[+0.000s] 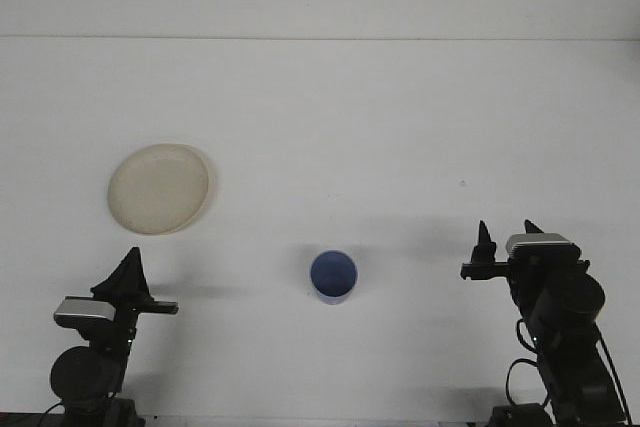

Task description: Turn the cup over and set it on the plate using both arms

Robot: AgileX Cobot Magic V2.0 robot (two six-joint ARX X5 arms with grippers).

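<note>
The left jaws sit at the near left edge of the counter. They appear as a single dark wedge pointing away from the robot, with no gap visible between the tips, so they read as clenched on nothing. The silver wrist housing and black arm joint lie directly below them in the front view.

The right jaws sit at the near right edge of the counter. Two separate dark tips stand apart with white counter visible between them, so these jaws are released and empty. The silver-topped wrist block and black arm body lie directly below them.

The cup is blue and rests on the counter between the two sets of jaws, at about the same depth as both. It is well apart from each and closer to the right jaws than to the left jaws. Its round blue face is turned toward the camera; whether that face is the mouth or the base cannot be told.

The plate is a pale cream disc lying flat on the counter. It is beyond the left jaws and slightly to their right, well apart from the cup and far from the right jaws. Nothing rests on it.
</note>
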